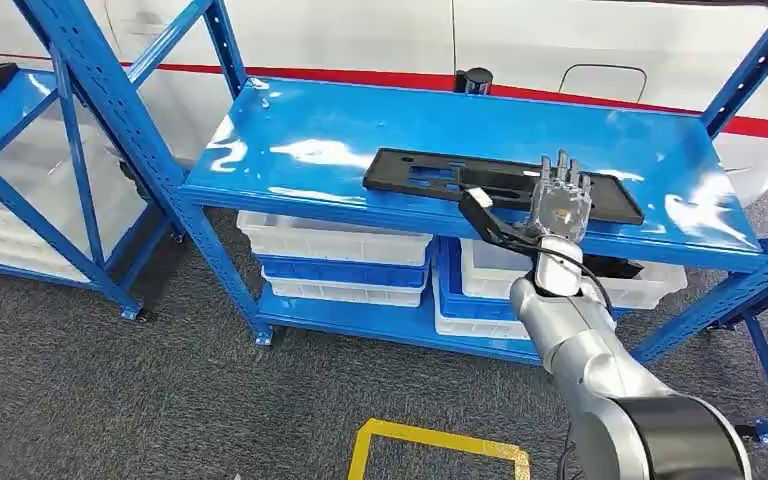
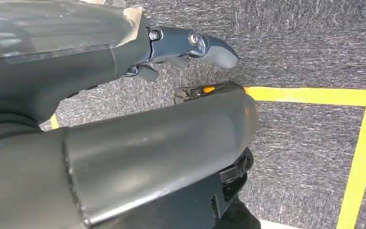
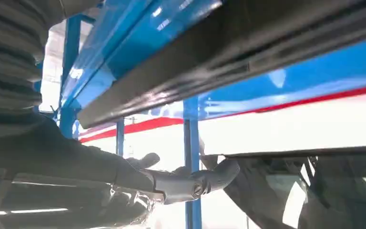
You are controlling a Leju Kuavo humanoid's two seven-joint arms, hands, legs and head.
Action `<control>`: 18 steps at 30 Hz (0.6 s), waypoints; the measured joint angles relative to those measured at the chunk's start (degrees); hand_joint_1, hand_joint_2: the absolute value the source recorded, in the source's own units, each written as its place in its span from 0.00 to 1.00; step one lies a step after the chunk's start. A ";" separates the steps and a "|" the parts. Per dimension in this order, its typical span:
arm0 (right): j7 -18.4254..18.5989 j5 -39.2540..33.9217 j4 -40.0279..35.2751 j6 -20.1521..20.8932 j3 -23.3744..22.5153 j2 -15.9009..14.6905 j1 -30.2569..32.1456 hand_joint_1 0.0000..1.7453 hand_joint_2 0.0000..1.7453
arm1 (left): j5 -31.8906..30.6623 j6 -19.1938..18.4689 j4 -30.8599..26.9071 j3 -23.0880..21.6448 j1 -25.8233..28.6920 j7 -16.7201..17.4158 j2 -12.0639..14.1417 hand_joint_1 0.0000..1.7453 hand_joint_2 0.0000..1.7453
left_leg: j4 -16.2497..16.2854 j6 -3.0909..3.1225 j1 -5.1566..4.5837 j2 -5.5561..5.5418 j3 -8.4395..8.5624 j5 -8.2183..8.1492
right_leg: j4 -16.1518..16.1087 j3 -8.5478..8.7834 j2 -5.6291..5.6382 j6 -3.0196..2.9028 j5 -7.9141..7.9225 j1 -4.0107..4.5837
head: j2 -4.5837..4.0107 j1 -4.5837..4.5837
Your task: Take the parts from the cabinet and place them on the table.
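Observation:
A long flat black part with cut-outs lies on the top board of the blue cabinet, toward its front right. My right hand is raised at the board's front edge, over the part's right half. Its fingers point straight up and its wrist camera juts out to the left. Nothing is in its grasp. In the right wrist view the thumb shows below the part's dark edge. My left hand hangs above the grey carpet and holds nothing.
White bins and blue bins fill the lower level of the cabinet. A second blue rack stands to the left. Yellow floor tape marks a square near my feet. A small black cylinder stands behind the cabinet.

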 joint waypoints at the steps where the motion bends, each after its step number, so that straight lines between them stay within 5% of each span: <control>1: -0.17 0.00 -0.13 0.00 0.00 -0.04 -0.21 0.00 1.00 | 0.00 -0.09 0.00 0.00 0.00 -0.09 0.00 0.00 0.00 | 0.00 0.00 0.00 0.00 0.00 0.00 | 0.00 0.00 0.00 0.00 0.00 0.00 | 0.00 0.00; 18: -0.68 0.00 -0.31 -0.18 -0.13 -0.22 -1.52 0.00 1.00 | -0.02 -0.13 0.02 -0.02 0.00 -0.11 -0.02 0.00 0.00 | 0.00 0.00 0.00 0.00 0.00 0.00 | 0.00 0.00 0.00 0.00 0.00 0.00 | 0.00 0.00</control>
